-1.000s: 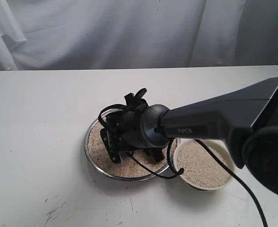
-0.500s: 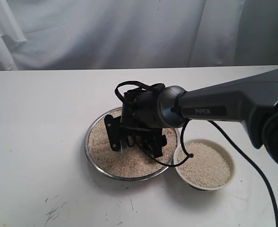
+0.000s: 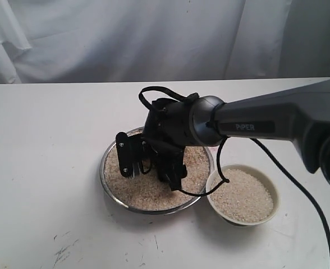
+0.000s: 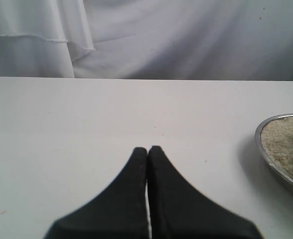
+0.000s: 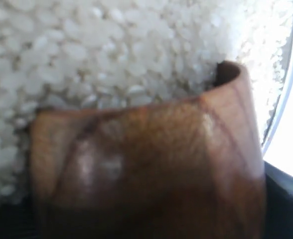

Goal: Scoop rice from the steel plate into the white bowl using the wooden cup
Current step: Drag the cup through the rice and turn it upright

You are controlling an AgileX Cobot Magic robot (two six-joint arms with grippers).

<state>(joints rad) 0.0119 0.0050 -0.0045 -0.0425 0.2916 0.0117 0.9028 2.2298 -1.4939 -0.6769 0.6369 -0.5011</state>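
Note:
The steel plate [image 3: 105, 178] lies mid-table, spread with rice [image 3: 145, 193]. My right gripper [image 3: 155, 168] hangs low over the plate and is shut on the wooden cup [image 5: 146, 159]. The cup lies tipped with its rim pushed into the rice [image 5: 111, 55], close to the plate's rim [image 5: 291, 84]. In the exterior view the gripper body hides the cup. The white bowl [image 3: 274, 197] stands just right of the plate, heaped with rice [image 3: 241, 196]. My left gripper [image 4: 147, 149] is shut and empty above bare table, left of the plate [image 4: 259, 142], and is out of the exterior view.
The right arm [image 3: 277, 120] stretches in from the right, above the bowl, with a black cable [image 3: 291, 182] looping past the bowl's rim. A white curtain [image 3: 154, 39] closes off the back of the white table [image 3: 41, 140].
My right wrist has turned over the plate, and the gripper has barely moved, with the cup's mouth in the rice. The bowl and plate have stayed put.

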